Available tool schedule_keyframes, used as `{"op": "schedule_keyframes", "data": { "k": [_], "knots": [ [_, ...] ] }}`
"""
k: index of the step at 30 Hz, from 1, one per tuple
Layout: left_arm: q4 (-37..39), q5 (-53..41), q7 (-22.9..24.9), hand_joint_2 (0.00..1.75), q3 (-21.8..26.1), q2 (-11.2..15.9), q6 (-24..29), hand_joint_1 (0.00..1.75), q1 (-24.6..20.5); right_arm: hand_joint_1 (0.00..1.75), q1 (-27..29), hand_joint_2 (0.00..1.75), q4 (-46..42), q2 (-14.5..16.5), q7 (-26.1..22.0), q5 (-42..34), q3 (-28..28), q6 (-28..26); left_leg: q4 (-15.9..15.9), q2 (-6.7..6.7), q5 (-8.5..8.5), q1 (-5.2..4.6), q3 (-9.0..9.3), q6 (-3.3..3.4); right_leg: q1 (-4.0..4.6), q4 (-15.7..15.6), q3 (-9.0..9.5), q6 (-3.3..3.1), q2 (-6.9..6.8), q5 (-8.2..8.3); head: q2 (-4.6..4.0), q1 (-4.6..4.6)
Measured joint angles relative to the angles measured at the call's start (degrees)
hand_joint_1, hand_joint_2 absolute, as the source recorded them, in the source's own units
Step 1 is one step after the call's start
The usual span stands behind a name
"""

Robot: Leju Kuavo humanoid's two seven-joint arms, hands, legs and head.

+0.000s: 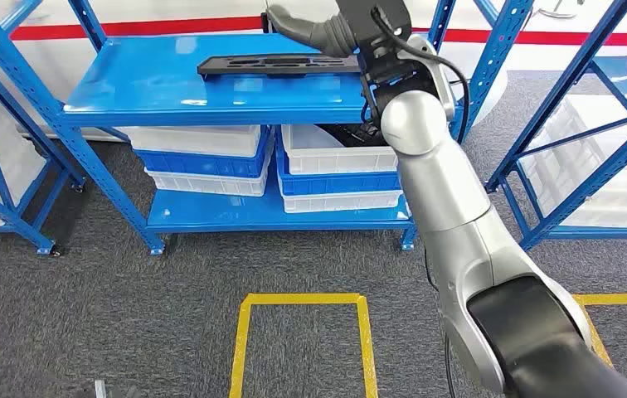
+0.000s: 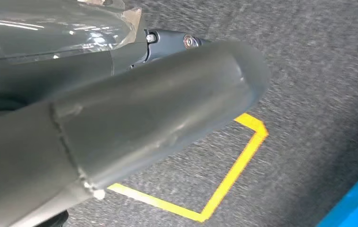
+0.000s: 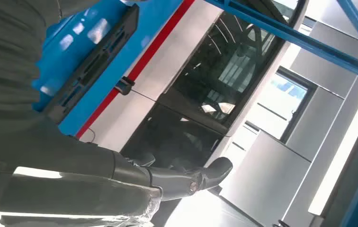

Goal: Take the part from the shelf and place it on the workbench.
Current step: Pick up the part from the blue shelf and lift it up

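Part (image 1: 281, 64) is lying flat on the blue shelf (image 1: 169, 87) at 12 o'clock, right hand (image 1: 318, 33) hovering at its 3 o'clock end with fingers spread and holding nothing, so it's risking shoving it backward.

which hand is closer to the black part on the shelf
Right. The right hand is up at the shelf, at the black part's right end. The left hand hangs low over the carpet beside a yellow floor line.

right arm (image 1: 451, 224): silver, extended forward and up; right hand (image 1: 327, 33) raised, fingers apart, empty; left hand (image 2: 134, 118): grey thumb visible, state indeterminate.
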Motion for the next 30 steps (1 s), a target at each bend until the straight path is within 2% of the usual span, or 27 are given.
{"op": "schedule_keyframes", "data": {
  "k": [3, 4, 5, 6, 7, 8, 9, 10, 12, 14, 16, 17, 18, 19, 20, 22, 23, 24, 26, 27, 28, 29, 30],
  "knots": [
    [0.0, 0.0, 0.2, 0.0, 0.0, -0.1, 0.0, 0.0, 0.0, 0.0, 0.5, 1.75, 0.0, -0.2, 0.0, 0.1, 0.0, -0.1, 0.0, -0.28, -0.57, -0.03, 0.44, -0.04, -0.05, 4.2, -3.84, 0.4, 0.0, -1.1, 0.0, 0.08],
    [0.0, 0.0, 0.2, 0.0, 0.1, -0.2, 0.0, 0.0, 0.1, 0.0, 0.8, 1.75, 0.1, -0.4, 0.0, 0.1, 0.0, -0.1, 0.0, -0.45, -0.87, -0.05, 0.77, -0.13, -0.05, 3.5, -4.37, 0.7, -0.01, -0.31, 0.0, 0.14],
    [0.0, -0.1, 0.3, 0.0, 0.1, -0.3, 0.0, 0.0, 0.1, 0.0, 0.9, 1.75, 0.1, -0.5, 0.0, 0.2, 0.0, -0.2, 0.1, -0.6, -1.21, -0.06, 1.22, -0.27, -0.07, 0.6, -3.8, 1.12, -0.01, 1.59, 0.0, 0.18],
    [0.0, -0.1, 0.3, 0.0, 0.1, -0.4, 0.1, 0.0, 0.1, 0.0, 1.0, 1.75, 0.1, -0.6, 0.0, 0.3, 0.0, -0.2, 0.0, -0.72, -1.6, -0.07, 1.69, -0.46, -0.09, -3.9, -2.46, 1.56, -0.02, 4.22, 0.0, 0.23],
    [0.0, -0.1, 0.3, 0.0, 0.2, -0.4, 0.1, 0.0, 0.0, 0.0, 1.1, 1.75, 0.1, -0.8, 0.0, 0.4, 0.0, -0.3, 0.1, -0.79, -1.99, -0.12, 2.15, -0.71, -0.02, -7.9, -1.27, 1.51, -0.04, 6.31, 0.0, 0.23],
    [0.0, -0.2, 0.3, 0.0, 0.3, -0.5, 0.1, 0.0, 0.0, 0.0, 1.1, 1.75, 0.1, -0.8, 0.0, 0.5, 0.0, -0.3, 0.1, -0.82, -2.35, -0.16, 2.42, -0.99, 0.11, -11.0, -0.27, 1.11, -0.08, 7.6, 0.0, 0.23],
    [0.0, -0.2, 0.4, 0.0, 0.3, -0.5, 0.1, 0.0, 0.0, 0.0, 1.1, 1.75, 0.1, -0.9, 0.0, 0.6, 0.0, -0.4, 0.0, -0.84, -2.62, -0.19, 2.56, -1.31, 0.24, -12.5, 0.33, 0.5, -0.12, 8.26, 0.0, 0.19],
    [0.0, -0.2, 0.4, 0.0, 0.4, -0.5, 0.1, 0.0, -0.1, 0.0, 1.2, 1.75, 0.1, -0.9, 0.0, 0.6, -0.1, -0.4, 0.2, -0.86, -2.71, -0.22, 2.64, -1.62, 0.34, -12.8, 0.53, -0.36, -0.14, 8.16, 0.0, 0.15],
    [0.0, -0.2, 0.4, 0.0, 0.4, -0.6, 0.1, 0.0, -0.1, 0.0, 1.2, 1.75, 0.1, -0.8, -0.1, 0.7, -0.2, -0.5, 0.9, -0.78, -2.88, -0.15, 2.63, -2.13, -0.04, -13.0, 1.56, -1.26, -0.09, 8.4, 0.0, 0.1],
    [0.0, -0.2, 0.4, 0.0, 0.5, -0.6, 0.1, 0.0, -0.2, 0.0, 1.1, 1.75, 0.0, -0.7, -0.1, 0.7, -0.2, -0.6, 4.4, -0.51, -3.57, 0.03, 0.94, -2.7, -0.53, -13.3, 2.63, -1.96, -0.08, 8.07, 0.0, -0.1],
    [0.0, -0.7, 0.4, 0.0, 0.5, -0.6, 0.3, 0.0, -0.3, 0.0, 1.1, 1.75, 0.0, -0.5, -0.2, 0.8, -0.2, -0.7, 11.2, -0.21, -5.77, 0.37, -3.35, -3.43, -0.64, -13.3, 3.34, -2.46, -0.13, 7.5, 0.0, -0.36],
    [0.0, -1.0, 0.4, 0.0, 0.5, -0.7, 0.4, 0.0, -0.3, 0.0, 1.3, 1.75, 0.0, -0.5, -0.2, 0.8, -0.2, -0.7, 14.4, -0.13, -7.04, 0.59, -5.73, -3.77, -0.66, -13.3, 3.62, -2.53, -0.11, 7.16, 0.0, -0.43],
    [0.0, -1.2, 0.4, 0.0, 0.5, -0.7, 0.5, 0.0, -0.3, 0.0, 1.5, 1.75, 0.0, -0.4, -0.2, 0.9, -0.2, -0.7, 16.3, -0.04, -7.75, 0.81, -7.58, -4.04, -0.69, -13.3, 3.95, -2.49, -0.08, 6.79, 0.0, -0.45],
    [0.0, -1.4, 0.4, 0.0, 0.5, -0.7, 0.6, 0.0, -0.3, 0.0, 1.8, 1.75, 0.0, -0.4, -0.2, 0.9, -0.2, -0.7, 16.2, 0.04, -7.27, 1.02, -8.47, -4.23, -0.75, -13.3, 4.37, -2.35, -0.05, 6.4, 0.0, -0.45],
    [0.0, -1.6, 0.4, 0.0, 0.5, -0.7, 0.7, 0.0, -0.3, 0.0, 1.9, 1.75, 0.0, -0.4, -0.2, 0.9, -0.3, -0.7, 13.9, 0.12, -5.48, 1.21, -8.19, -4.35, -0.85, -13.3, 4.88, -2.16, -0.02, 5.97, 0.0, -0.47],
    [0.0, -1.7, 0.4, 0.0, 0.5, -0.7, 0.7, 0.0, -0.3, 0.0, 2.0, 1.75, 0.0, -0.4, -0.2, 0.9, -0.3, -0.7, 5.8, 0.42, -0.22, 1.43, -5.38, -4.48, -1.03, -13.3, 6.06, -1.58, -0.01, 5.07, 0.0, -0.53],
    [0.0, -1.8, 0.4, 0.0, 0.5, -0.7, 0.7, 0.0, -0.3, 0.0, 1.9, 1.75, 0.0, -0.4, -0.2, 0.9, -0.4, -0.7, 2.7, 0.58, 1.04, 1.37, -4.11, -4.29, -1.02, -13.4, 6.47, -1.19, 0.0, 4.65, 0.0, -0.6],
    [0.0, -1.9, 0.4, 0.0, 0.5, -0.8, 0.7, 0.0, -0.4, 0.0, 1.9, 1.75, -0.1, -0.4, -0.2, 0.9, -0.4, -0.7, 0.8, 0.7, 1.47, 1.22, -3.19, -3.97, -0.96, -13.6, 6.73, -0.74, 0.01, 4.28, 0.0, -0.67],
    [0.0, -1.9, 0.4, 0.0, 0.5, -0.8, 0.8, 0.0, -0.4, 0.0, 1.9, 1.75, -0.2, -0.4, -0.2, 1.0, -0.5, -0.7, -0.2, 0.59, 0.8, 0.85, -2.33, -2.76, -0.66, -13.7, 7.25, 0.3, 0.02, 4.29, 0.0, -0.68],
    [0.0, -2.0, 0.3, 0.0, 0.5, -0.8, 0.8, 0.0, -0.4, 0.0, 1.9, 1.75, -0.3, -0.4, -0.2, 1.0, -0.5, -0.7, -0.5, 0.45, 0.99, 0.77, -1.67, -2.17, -0.58, -13.4, 7.3, 0.76, -0.01, 4.33, 0.0, -0.59],
    [0.0, -2.0, 0.3, 0.0, 0.5, -0.8, 0.8, 0.0, -0.5, 0.0, 1.9, 1.75, -0.4, -0.4, -0.2, 1.0, -0.6, -0.7, -0.7, 0.31, 1.1, 0.72, -1.03, -1.64, -0.53, -12.1, 6.99, 1.08, -0.04, 4.43, 0.0, -0.48],
    [0.0, -2.0, 0.2, 0.0, 0.5, -0.9, 0.8, 0.0, -0.5, 0.0, 1.9, 1.75, -0.5, -0.5, -0.2, 1.0, -0.6, -0.7, -0.8, 0.22, 1.0, 0.66, -0.36, -1.17, -0.55, -9.9, 5.81, 1.16, -0.06, 4.21, 0.0, -0.35],
    [-0.1, -2.0, 0.2, 0.0, 0.5, -0.9, 0.8, 0.0, -0.6, 0.0, 1.9, 1.75, -0.6, -0.5, -0.2, 1.0, -0.7, -0.7, -0.9, 0.15, 0.77, 0.61, 0.12, -0.86, -0.59, -6.6, 3.7, 1.1, -0.08, 3.65, 0.0, -0.28]
  ]
}}
